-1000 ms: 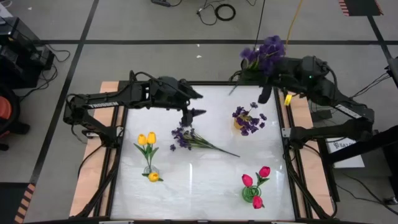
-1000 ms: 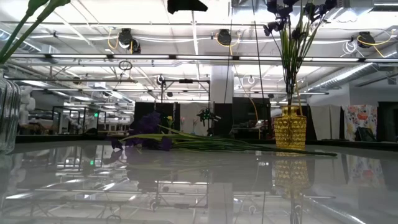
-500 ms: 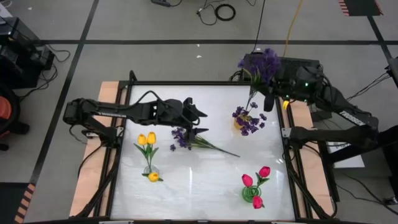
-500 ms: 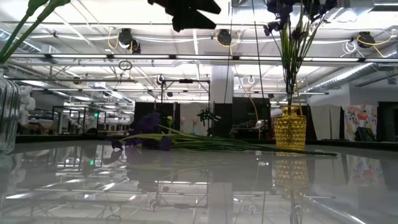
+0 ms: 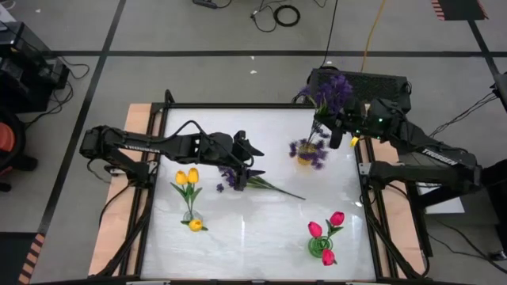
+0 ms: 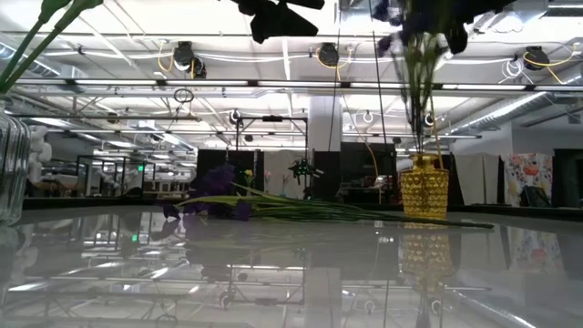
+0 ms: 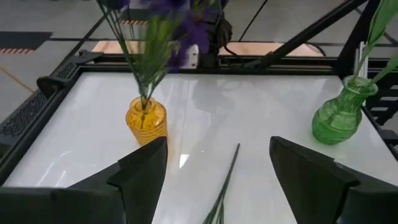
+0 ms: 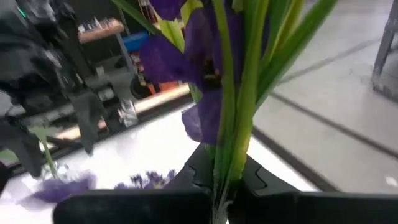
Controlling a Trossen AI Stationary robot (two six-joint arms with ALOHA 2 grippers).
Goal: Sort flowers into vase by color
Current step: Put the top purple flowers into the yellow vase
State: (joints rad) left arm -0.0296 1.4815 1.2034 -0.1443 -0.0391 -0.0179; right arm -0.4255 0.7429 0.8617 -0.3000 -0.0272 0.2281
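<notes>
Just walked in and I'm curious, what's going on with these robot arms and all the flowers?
The right gripper is shut on a purple sprig, holding it over the yellow vase. The left gripper hangs open above another purple sprig lying on the table. Yellow tulips and pink-red tulips already stand in their own vases.

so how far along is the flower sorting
Yellow tulips and pink-red tulips already stand in vases. In hand: the right pincer grips a purple sprig over the yellow vase. Left: the sprig on the table, under the open left pincer.
</notes>
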